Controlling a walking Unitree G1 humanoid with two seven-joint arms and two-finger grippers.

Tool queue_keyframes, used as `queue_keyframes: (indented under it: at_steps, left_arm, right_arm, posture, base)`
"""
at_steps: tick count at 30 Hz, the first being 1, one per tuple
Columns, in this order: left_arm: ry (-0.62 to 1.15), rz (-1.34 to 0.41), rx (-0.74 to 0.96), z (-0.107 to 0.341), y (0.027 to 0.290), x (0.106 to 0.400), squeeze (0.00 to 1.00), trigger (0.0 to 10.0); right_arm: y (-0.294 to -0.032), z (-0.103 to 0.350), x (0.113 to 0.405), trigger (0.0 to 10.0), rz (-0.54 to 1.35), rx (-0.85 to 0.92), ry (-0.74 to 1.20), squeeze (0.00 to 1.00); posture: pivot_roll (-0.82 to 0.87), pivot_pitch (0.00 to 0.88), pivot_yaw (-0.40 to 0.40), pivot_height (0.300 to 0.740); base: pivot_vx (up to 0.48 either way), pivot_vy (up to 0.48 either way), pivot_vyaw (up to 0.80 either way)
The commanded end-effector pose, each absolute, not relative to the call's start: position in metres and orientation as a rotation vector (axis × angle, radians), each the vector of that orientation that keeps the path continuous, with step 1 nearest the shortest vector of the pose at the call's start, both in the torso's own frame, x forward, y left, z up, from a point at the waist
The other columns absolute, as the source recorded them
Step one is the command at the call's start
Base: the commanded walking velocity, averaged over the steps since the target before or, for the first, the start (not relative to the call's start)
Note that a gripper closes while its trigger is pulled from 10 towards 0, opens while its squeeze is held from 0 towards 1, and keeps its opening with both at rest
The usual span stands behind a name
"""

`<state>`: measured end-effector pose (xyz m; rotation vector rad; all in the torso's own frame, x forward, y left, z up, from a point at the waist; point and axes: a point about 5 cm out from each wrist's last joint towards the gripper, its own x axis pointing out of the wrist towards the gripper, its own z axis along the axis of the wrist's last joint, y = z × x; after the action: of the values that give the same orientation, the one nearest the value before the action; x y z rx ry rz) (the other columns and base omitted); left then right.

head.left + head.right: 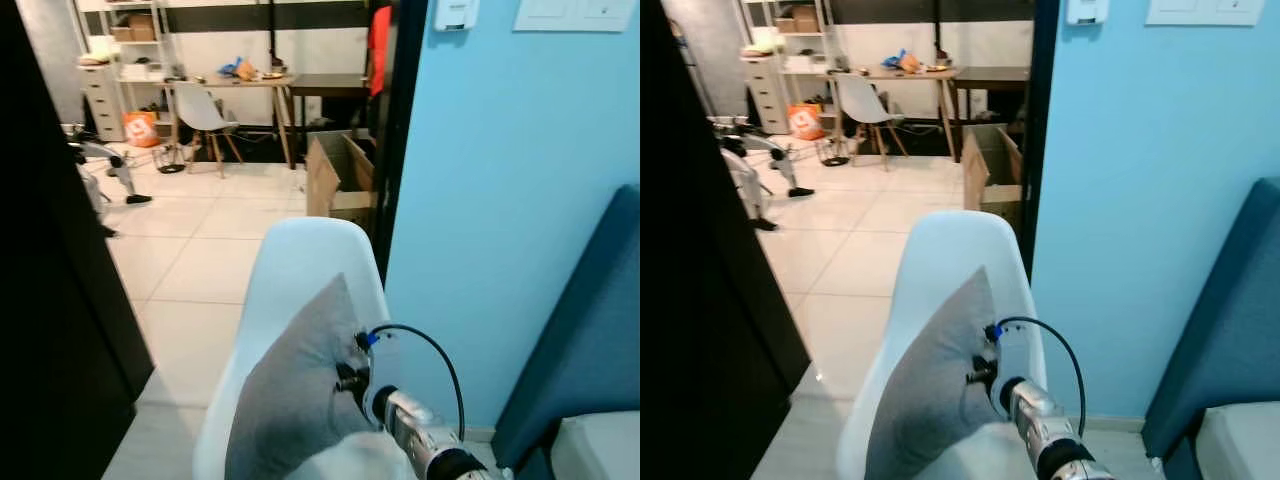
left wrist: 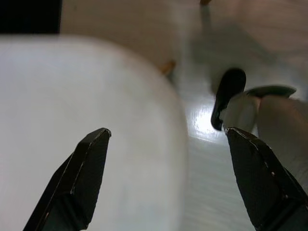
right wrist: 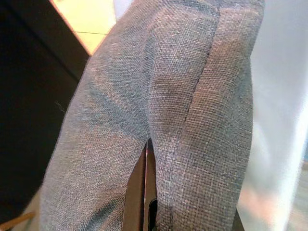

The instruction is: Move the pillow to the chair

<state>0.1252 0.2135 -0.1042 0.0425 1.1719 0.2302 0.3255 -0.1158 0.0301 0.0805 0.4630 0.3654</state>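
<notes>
Pillow point(image 1: 295, 400) upright against chair point(image 1: 310, 255) backrest edge

Pillow point(image 1: 295, 400): grey, coarse woven fabric with a seam along its edge; stands on edge, one corner pointing up, leaning against the chair's backrest; fabric pinched into a fold.
Chair point(image 1: 310, 262): white moulded shell with rounded backrest, near, just left of the blue wall; its back faces the far tiled room; the pillow sits in its seat.
</notes>
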Motion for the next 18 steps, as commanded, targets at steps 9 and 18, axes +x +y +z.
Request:
queue_keyframes:
  at_steps: [9,18]
  left_arm:
    - [1.163,0.244,0.047,-0.103,0.218,0.125,0.00,10.0]
    - [1.167,0.244,0.049,-0.104,0.217,0.125,0.00,10.0]
  right_arm:
    - [-0.105,0.020,0.317,10.0,0.457,-0.040,0.525,0.00]
    - [-0.082,0.032,0.316,10.0,0.655,0.068,0.416,0.00]
  posture:
    - [-0.08,0.022,-0.006,0.740]
    - [-0.07,0.026,-0.007,0.740]
  base:
    - [0.000,0.000,0.00]
    - [0.000,0.000,0.51]
